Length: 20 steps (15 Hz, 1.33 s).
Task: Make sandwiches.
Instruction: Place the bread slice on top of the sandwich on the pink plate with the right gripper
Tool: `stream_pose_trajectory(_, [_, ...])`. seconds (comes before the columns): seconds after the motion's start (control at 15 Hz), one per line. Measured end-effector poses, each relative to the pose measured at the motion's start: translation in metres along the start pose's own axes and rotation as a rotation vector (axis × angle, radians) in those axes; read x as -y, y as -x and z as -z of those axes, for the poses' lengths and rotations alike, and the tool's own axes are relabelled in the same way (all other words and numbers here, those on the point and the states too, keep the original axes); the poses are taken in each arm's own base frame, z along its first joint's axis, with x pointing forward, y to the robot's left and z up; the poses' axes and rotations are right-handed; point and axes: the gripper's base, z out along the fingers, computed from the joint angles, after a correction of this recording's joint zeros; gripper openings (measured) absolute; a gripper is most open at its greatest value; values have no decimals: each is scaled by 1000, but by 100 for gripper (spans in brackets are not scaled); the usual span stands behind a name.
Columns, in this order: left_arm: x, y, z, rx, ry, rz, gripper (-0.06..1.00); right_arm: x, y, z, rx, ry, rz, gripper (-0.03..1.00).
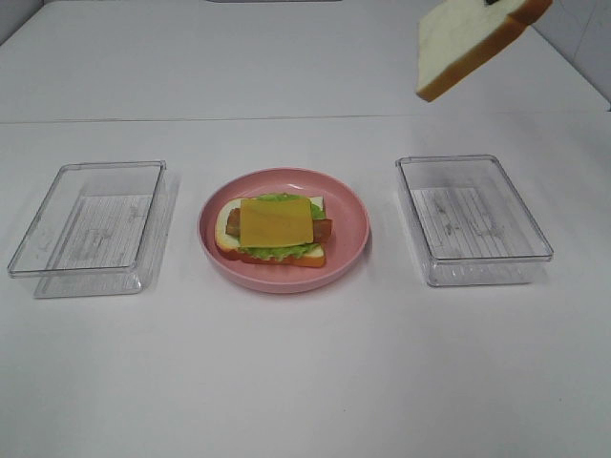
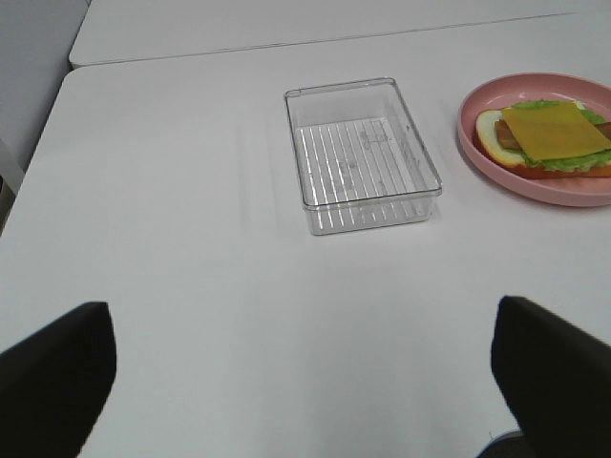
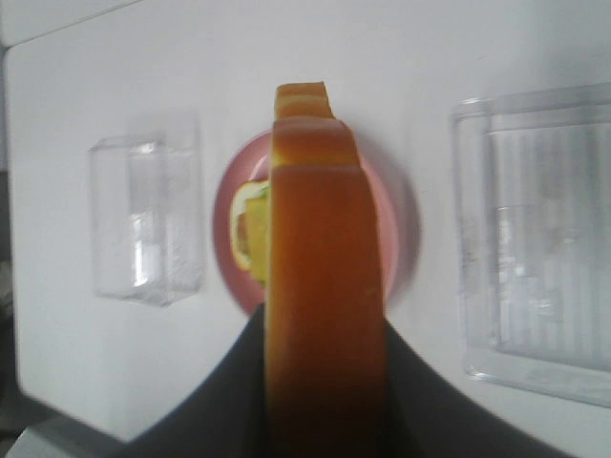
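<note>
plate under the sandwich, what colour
Pink plate, clearest in the exterior high view.

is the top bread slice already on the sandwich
No, the cheese is the bare top layer on the plate, and the bread slice hangs high above the table.

Bench: plain white bench (image 1: 305, 382), apparently a seam across its far part.
Middle: round pink plate (image 1: 348, 250).
Left: clear rectangular plastic tray (image 1: 91, 229).
Right: second clear rectangular plastic tray (image 1: 473, 219), well apart from the plate.
</note>
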Motion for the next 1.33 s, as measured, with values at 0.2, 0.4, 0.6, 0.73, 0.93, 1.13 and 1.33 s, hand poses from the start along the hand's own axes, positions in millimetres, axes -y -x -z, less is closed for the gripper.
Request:
stream_pose_trajectory(0.2, [0, 0, 0, 0, 0, 0, 99, -5, -29, -45, -157, 185, 35, 23])
stream_pose_trajectory(0.4, [0, 0, 0, 0, 0, 0, 99, -15, -52, -101, -161, 276, 101, 23])
stream_pose_trajectory(0.6, [0, 0, 0, 0, 0, 0, 99, -13, -52, -143, -159, 335, 85, 23])
stream_pose_trajectory(0.73, [0, 0, 0, 0, 0, 0, 99, -4, -48, -165, -154, 375, 61, 23])
stream_pose_trajectory(0.93, [0, 0, 0, 0, 0, 0, 99, 12, -48, -198, -168, 413, 5, 23])
stream_pose_trajectory(1.13, [0, 0, 0, 0, 0, 0, 99, 24, -47, -221, -157, 462, -35, 23])
stream_pose_trajectory(1.33, [0, 0, 0, 0, 0, 0, 99, 34, -49, -239, -157, 479, -64, 23])
